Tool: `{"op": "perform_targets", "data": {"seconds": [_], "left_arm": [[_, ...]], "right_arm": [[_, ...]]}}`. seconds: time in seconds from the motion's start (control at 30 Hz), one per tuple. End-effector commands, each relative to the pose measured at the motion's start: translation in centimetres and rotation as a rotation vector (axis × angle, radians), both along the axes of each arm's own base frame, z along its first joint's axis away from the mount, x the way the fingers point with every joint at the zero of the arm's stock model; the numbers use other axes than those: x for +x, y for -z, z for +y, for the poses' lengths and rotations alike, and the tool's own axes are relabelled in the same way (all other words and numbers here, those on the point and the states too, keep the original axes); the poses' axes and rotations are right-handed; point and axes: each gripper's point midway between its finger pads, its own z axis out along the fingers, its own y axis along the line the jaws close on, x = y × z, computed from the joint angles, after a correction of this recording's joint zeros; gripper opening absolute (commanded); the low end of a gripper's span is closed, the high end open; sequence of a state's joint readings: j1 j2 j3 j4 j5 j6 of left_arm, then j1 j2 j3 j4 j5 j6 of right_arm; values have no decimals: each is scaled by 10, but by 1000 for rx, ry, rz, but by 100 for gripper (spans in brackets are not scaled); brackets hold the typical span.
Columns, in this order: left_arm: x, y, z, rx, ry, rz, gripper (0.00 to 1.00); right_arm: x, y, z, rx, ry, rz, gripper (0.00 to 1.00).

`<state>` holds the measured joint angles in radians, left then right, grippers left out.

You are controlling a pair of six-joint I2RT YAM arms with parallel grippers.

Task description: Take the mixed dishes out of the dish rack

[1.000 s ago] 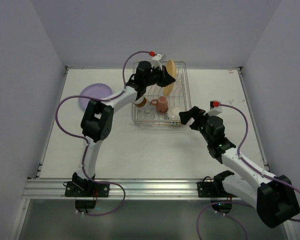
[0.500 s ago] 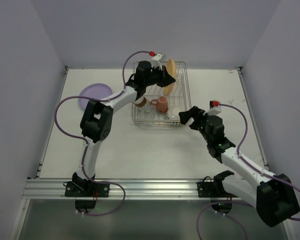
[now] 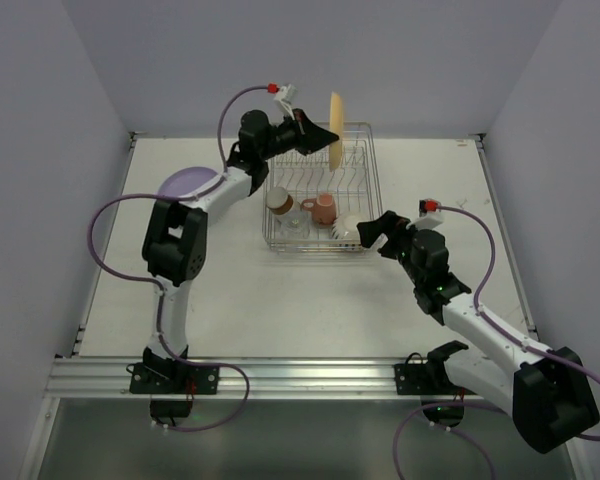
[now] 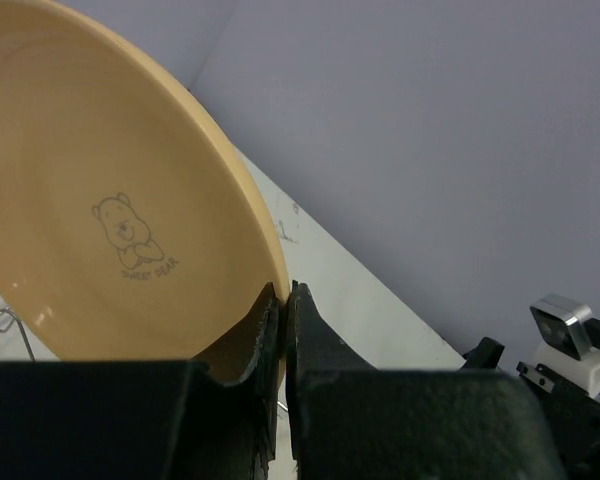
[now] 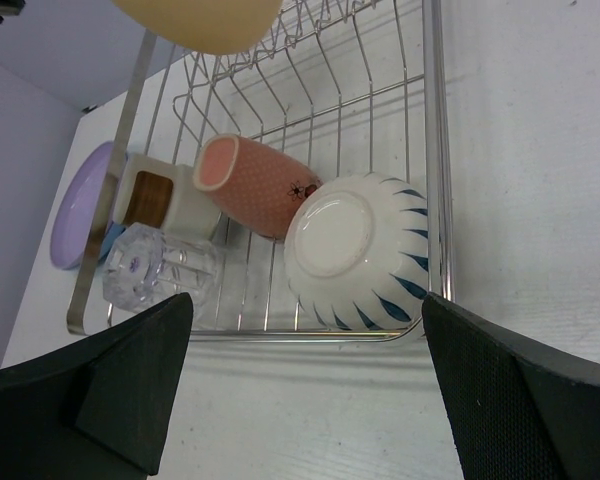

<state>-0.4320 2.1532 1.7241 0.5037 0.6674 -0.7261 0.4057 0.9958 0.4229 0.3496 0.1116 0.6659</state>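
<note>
My left pincer [image 4: 283,300] clamps the yellow-orange plate [image 4: 110,200] above the dish rack [image 5: 435,150]; inside lie pink mug [image 5: 255,185], white cup [image 5: 355,250], glass [image 5: 160,270].

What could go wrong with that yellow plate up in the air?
The left gripper pinches the yellow plate only at its rim, above the dish rack; a slip could drop it onto the pink mug. The open right gripper hovers close to the rack and might knock it.
</note>
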Motion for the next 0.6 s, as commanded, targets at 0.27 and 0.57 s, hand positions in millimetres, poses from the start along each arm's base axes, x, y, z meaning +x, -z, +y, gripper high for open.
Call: {"op": "perform_targets", "data": {"seconds": [0.27,0.57], "left_arm": [[-50,-129,57,-277,128,-218,0],[-48,-107,87,-25,-114,-258,0]], "right_arm": [[7,-16,6,11,-16,-28,99],[7,-15,7,6,-23,-24,99]]}}
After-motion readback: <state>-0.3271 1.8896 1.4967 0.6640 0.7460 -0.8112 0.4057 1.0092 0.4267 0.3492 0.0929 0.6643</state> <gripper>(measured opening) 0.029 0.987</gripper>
